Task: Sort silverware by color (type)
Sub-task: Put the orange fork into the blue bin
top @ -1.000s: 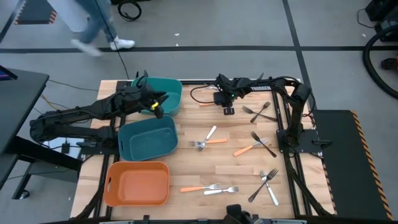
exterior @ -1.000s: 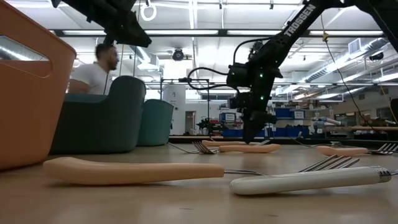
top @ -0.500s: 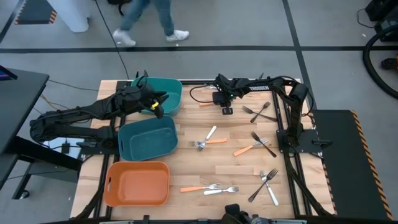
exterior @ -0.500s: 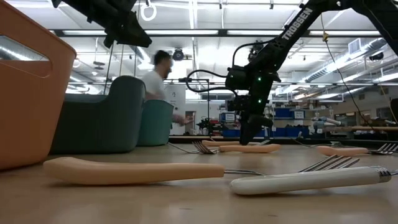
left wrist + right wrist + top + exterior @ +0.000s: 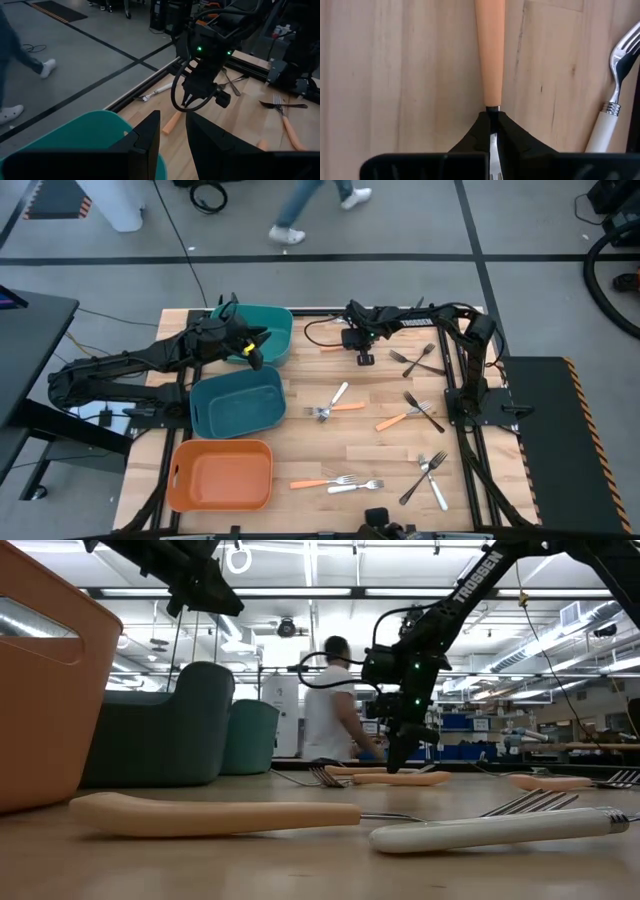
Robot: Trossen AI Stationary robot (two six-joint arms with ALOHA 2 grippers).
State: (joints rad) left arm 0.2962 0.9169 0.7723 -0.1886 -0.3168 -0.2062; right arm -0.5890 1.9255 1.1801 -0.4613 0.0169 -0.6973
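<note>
An orange-handled fork lies on the table near the far edge, and my right gripper stands over it, shut on it. Other pieces of silverware lie scattered on the wood: an orange and a white one, an orange and a black one, dark ones, and more near the front. My left gripper hovers open above the far teal bin, with nothing between its fingers. My right gripper pinches the fork's thin metal neck, just beside the end of the orange handle, between its two fingertips. The fingers come from above, pointing steeply down, one on each side of the neck. The fork lies flat on the table.
Three bins stand in a row at the left: the far teal one, a blue-teal one and an orange one. A white-handled fork lies close beside the held fork. A person walks on the floor beyond the far edge.
My right gripper has shut on the orange-handled fork's neck without shifting over the table. The fork lies where it did. Beyond the table a person has walked from left to right.
</note>
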